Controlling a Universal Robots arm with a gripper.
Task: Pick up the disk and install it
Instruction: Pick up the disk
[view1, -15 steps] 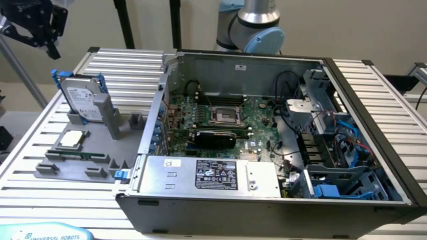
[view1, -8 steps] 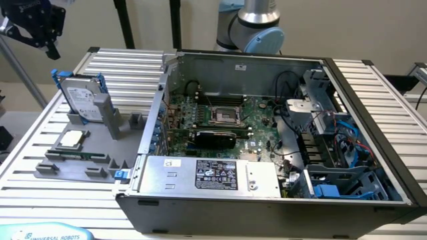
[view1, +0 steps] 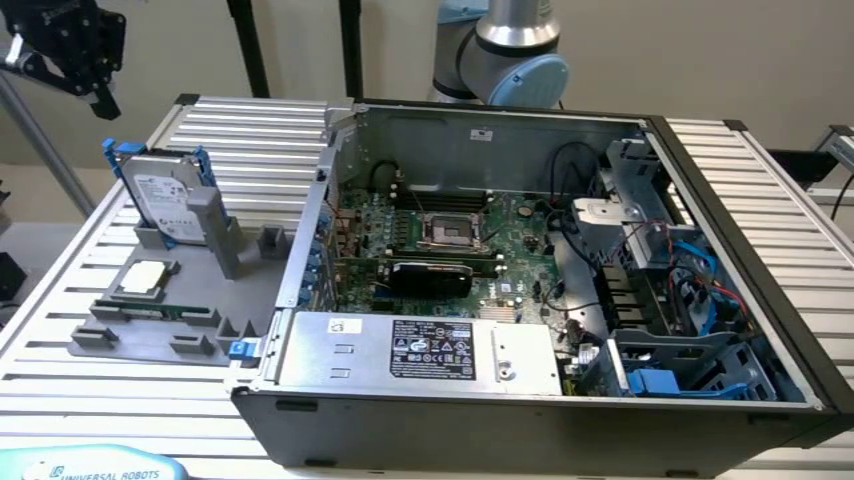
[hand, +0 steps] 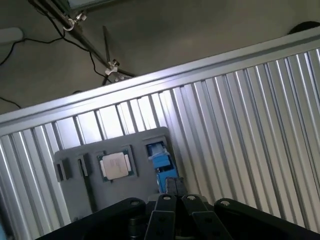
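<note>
Clearance is the worry: the claw (hand: 172, 184) hangs clenched and empty, well above the disk (view1: 170, 200), which stands upright in the gray holder (view1: 200, 290) beneath it. Closed fingers cannot straddle the blue carrier, so a descent like this would likely jab its top edge and tip it.
</note>
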